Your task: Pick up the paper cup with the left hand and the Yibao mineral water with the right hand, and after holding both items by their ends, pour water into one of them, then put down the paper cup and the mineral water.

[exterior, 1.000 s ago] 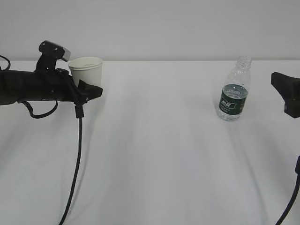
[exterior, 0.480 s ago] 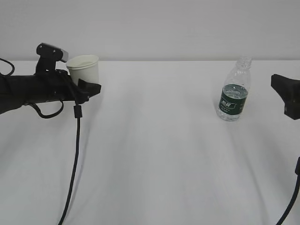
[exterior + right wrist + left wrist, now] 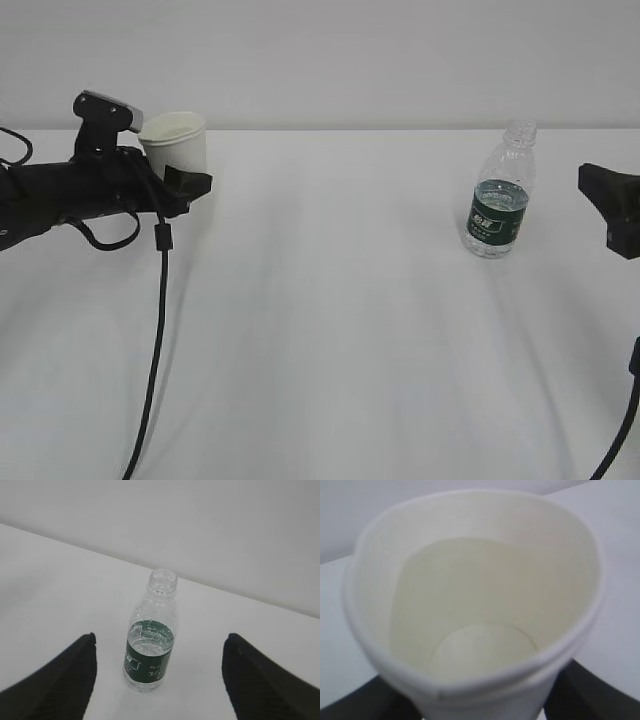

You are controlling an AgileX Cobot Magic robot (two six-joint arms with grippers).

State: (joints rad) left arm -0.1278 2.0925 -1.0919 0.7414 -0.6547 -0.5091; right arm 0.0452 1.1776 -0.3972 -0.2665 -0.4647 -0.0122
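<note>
The left hand (image 3: pixel 185 182) grips the paper cup (image 3: pixel 174 141), raised off the surface (image 3: pixel 330 300). The right hand (image 3: pixel 612 210), jaws wide and holding nothing, faces the upright Yibao mineral water (image 3: pixel 499 198).

Paper, plastic and a matt white worktop

The paper cup (image 3: pixel 470 610) shows matt cream paper with a smooth rolled rim; the Yibao mineral water (image 3: pixel 151 640) is clear, glossy ribbed plastic with a dark green label; the worktop (image 3: pixel 330 330) looks smooth and matt; the left hand (image 3: pixel 185 182) is matt black.

Paper cup (image 3: pixel 176 143) left, Yibao mineral water (image 3: pixel 499 196) right.
</note>
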